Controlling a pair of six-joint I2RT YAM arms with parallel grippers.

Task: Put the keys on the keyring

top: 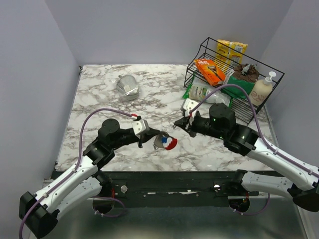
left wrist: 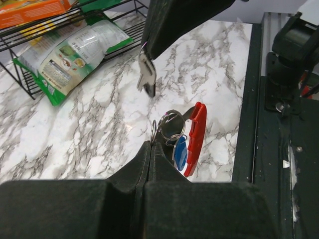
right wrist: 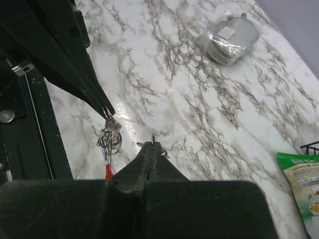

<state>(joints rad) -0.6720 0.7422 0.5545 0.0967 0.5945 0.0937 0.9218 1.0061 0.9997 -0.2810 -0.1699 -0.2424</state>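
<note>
Left wrist view: the left gripper [left wrist: 152, 145] is clamped on the keyring [left wrist: 169, 127] by its silver ring, red tag [left wrist: 197, 130] and blue tag [left wrist: 180, 152] attached, near the 3 o'clock edge of the marble table [left wrist: 75, 129]. At 12 o'clock from the ring, apart, the right gripper [left wrist: 145, 49] pinches a key [left wrist: 147, 75], blade down.

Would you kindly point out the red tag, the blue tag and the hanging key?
red tag [left wrist: 195, 137], left wrist view, mid curved body.
blue tag [left wrist: 180, 152], left wrist view, flat face.
key [left wrist: 147, 74], left wrist view, metal blade.
</note>
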